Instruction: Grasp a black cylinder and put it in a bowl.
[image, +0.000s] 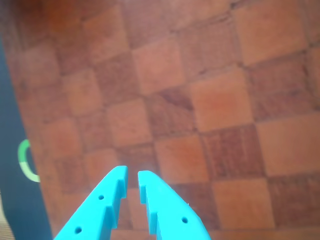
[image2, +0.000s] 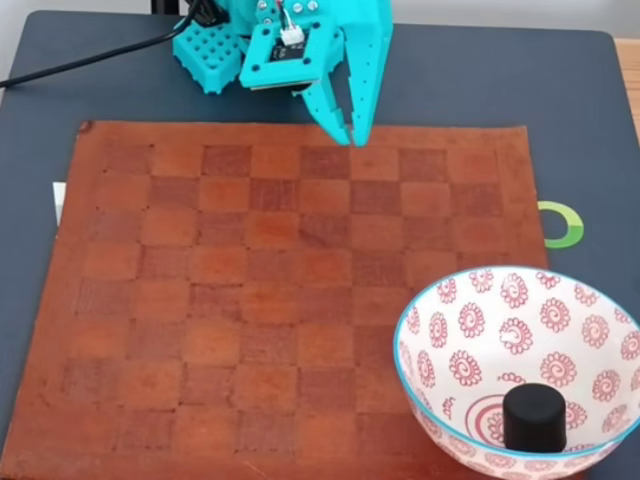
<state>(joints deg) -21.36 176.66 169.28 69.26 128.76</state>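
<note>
- The black cylinder stands upright inside the bowl, on the red spiral at its bottom, toward the near wall in the fixed view. The bowl sits at the lower right of that view, overlapping the corner of the chessboard mat.
- The gripper hangs over the far edge of the mat, well apart from the bowl. Its teal fingers are nearly together with a narrow slit between the tips and nothing held — the wrist view shows the same small gap over bare squares.
- Judged from how things lie, the placing is done, and what is left is parking the arm. To do that well: keep the claw high and clear of the mat, fold the arm toward its base rather than sweeping over the bowl, and leave the fingers as they are (no need to reopen them).
- Hard to make out: the bowl's right side is cut off by the frame edge in the fixed view, so whether it sits fully on the mat cannot be told.
- The arm above the wrist is cropped at the top, and the green ring mark on the dark table is only partly visible in both views.
- The wrist view is soft and blurred, so the fingers' height above the mat is unclear.
</note>
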